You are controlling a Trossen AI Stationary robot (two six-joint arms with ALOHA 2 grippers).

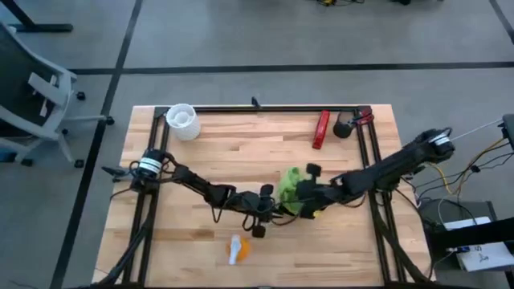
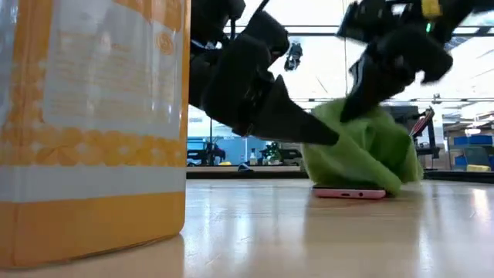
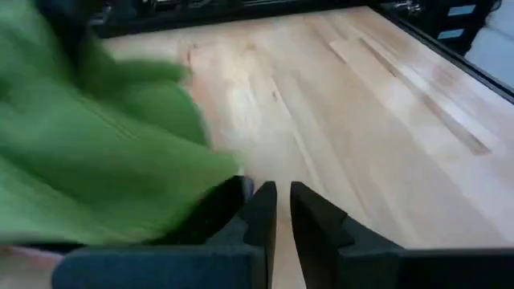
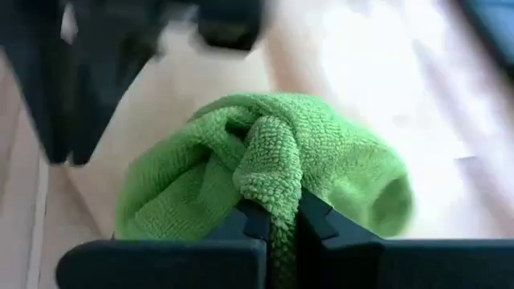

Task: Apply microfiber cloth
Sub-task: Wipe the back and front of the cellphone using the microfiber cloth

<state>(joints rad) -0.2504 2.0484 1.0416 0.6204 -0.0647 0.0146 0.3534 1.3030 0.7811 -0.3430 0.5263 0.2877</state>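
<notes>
One microfiber cloth pinched by right gripper fingers.

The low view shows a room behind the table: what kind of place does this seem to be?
Probably a robotics lab or workshop. A butcher-block table in a black frame stands on a grey floor, an office chair waits beside it, and cables trail by the right arm. Behind the microfiber cloth, the low view shows a large hall.

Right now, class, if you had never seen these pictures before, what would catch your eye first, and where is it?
The bright lime-green microfiber cloth stands out at the middle of the table, bunched over a pink-edged phone. The right gripper has its jaws pinched on a fold of it, and the left gripper sits right beside it with jaws nearly closed on nothing. In the low view an orange-and-white spray bottle looms in the foreground.
</notes>
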